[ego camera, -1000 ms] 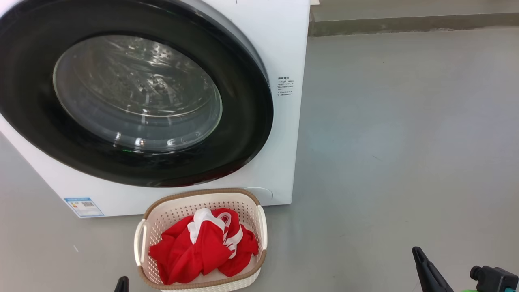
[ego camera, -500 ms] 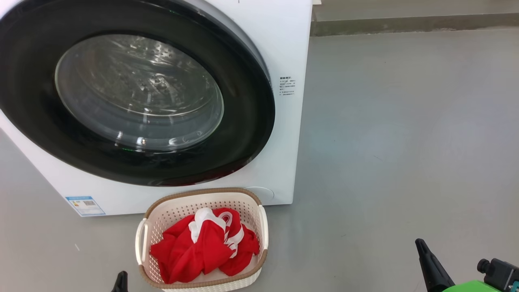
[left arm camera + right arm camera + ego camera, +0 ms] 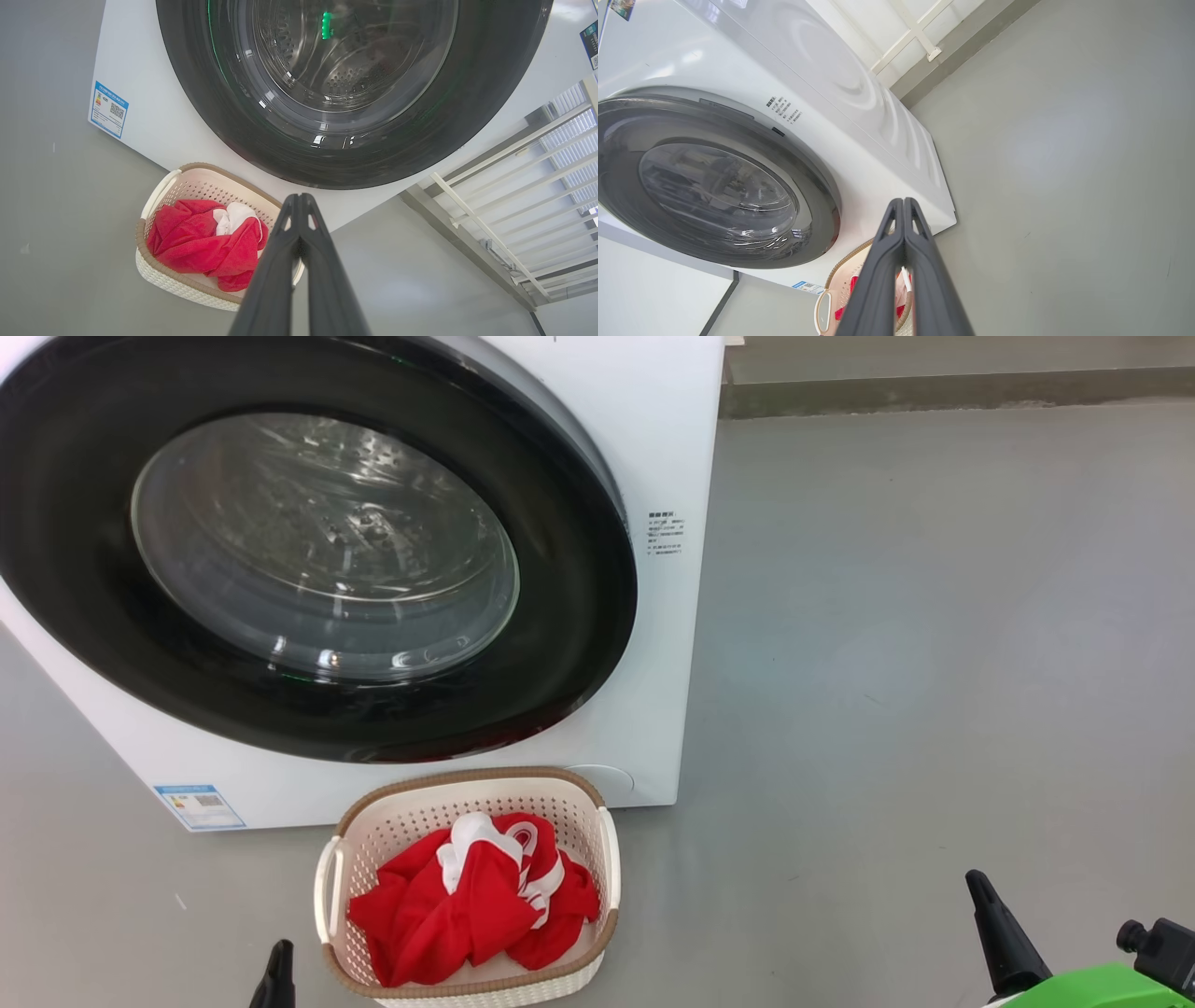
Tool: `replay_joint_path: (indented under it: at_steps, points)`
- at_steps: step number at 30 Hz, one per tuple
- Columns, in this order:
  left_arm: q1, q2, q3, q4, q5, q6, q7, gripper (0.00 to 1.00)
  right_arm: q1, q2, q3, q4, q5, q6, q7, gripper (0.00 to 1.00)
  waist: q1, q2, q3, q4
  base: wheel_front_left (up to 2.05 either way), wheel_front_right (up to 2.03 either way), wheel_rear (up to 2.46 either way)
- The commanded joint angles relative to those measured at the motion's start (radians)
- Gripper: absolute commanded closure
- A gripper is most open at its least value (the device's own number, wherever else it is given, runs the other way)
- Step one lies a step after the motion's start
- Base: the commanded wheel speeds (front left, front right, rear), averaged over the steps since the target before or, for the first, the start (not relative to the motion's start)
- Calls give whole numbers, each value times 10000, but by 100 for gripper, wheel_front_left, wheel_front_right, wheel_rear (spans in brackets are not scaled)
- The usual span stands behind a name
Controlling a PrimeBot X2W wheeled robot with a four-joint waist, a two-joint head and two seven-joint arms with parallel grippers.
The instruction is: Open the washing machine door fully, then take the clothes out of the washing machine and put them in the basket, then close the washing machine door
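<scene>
Judging the washing machine door [image 3: 317, 551] shut and the clothes [image 3: 471, 901] heaped in the basket [image 3: 467, 775] just before it, I'd park the left gripper [image 3: 299, 198] and right gripper [image 3: 903, 201], both clenched empty, well clear.

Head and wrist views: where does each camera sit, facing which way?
Head view: on the head, facing down at the closed washing machine door and basket; left gripper and right gripper tips at bottom.
Left wrist view: along the shut left gripper, toward door and basket.
Right wrist view: along the shut right gripper, toward door and floor.
All share the door, basket and clothes.
</scene>
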State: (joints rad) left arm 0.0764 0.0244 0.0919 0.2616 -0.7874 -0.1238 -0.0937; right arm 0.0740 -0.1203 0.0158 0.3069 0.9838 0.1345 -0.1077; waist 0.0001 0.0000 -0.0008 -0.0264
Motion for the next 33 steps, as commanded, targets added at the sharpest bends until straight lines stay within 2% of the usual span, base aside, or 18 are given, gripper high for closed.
replay_joint_path:
  at_steps: [1, 33]
  points:
    - [-403, 162, 121, -219, -365, -30, 66, 100, -516, -66, -4, -284, 289, -17, 81, 100, -1, 0, 1, 7, 0, 0, 0]
    - [-1064, 206, 169, -194, -3957, -48, 986, 100, -1109, 254, -554, -441, 3053, -27, 1023, 100, -1, 0, 19, 125, 0, 0, 0]
